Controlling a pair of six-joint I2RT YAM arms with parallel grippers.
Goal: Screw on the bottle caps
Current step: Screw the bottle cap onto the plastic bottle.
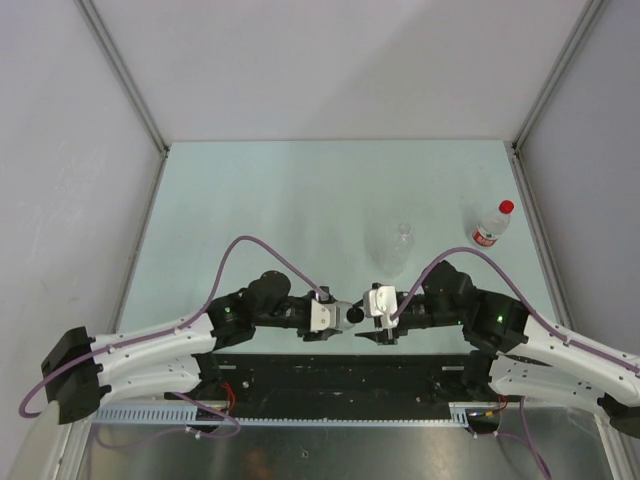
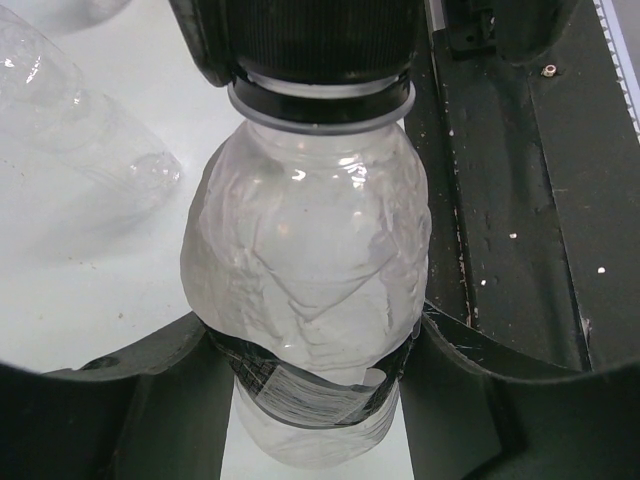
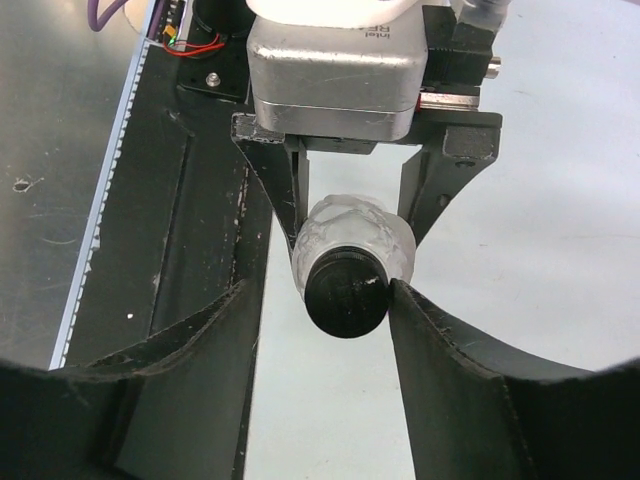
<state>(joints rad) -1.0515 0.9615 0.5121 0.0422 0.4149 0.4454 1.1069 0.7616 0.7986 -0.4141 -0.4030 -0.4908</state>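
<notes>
My left gripper (image 1: pixel 330 316) is shut on the body of a clear crumpled bottle (image 2: pixel 305 250), holding it tilted, cap end up, above the table's near edge. The bottle's black cap (image 3: pixel 345 296) sits on its neck and also shows in the left wrist view (image 2: pixel 320 45). My right gripper (image 3: pixel 318 292) faces it, open around the cap: one finger (image 3: pixel 430 340) touches the cap, while the other stands clear of it. A second clear bottle (image 1: pixel 393 252) with a whitish cap (image 1: pixel 404 229) is on the table behind the grippers. A labelled bottle (image 1: pixel 490 228) with a red cap (image 1: pixel 506 207) is at the right.
A black base plate (image 1: pixel 340 380) runs along the near edge under both arms. Purple cables (image 1: pixel 250 245) loop over the wrists. Grey walls with metal posts (image 1: pixel 530 110) close in the pale table (image 1: pixel 280 200).
</notes>
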